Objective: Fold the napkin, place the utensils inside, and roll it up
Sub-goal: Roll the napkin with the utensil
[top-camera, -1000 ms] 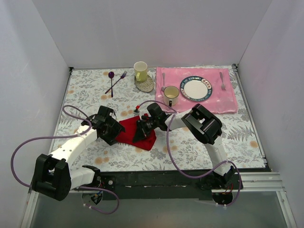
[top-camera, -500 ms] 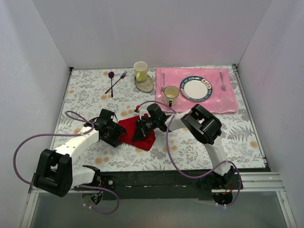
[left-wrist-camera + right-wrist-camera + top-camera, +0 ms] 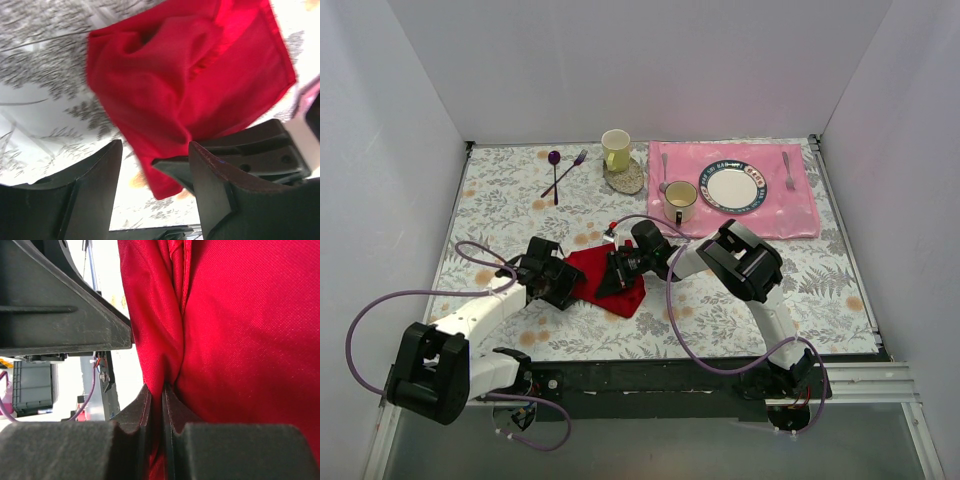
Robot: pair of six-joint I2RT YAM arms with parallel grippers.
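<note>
**Arms.** My left arm (image 3: 470,315) and right arm (image 3: 778,318) had white tubular links, joined by bulky black joint housings (image 3: 430,365).

**Cabling.** A purple cable (image 3: 348,345) looped out toward 9 o'clock from my left arm. A second one sagged toward 6 o'clock beneath my right.

**Grippers.** My left gripper (image 3: 155,150) had broad matt-black fingers (image 3: 90,195) with rounded edges. My right gripper (image 3: 156,387) had black, finely scratched fingers that tapered to thin tips.
</note>
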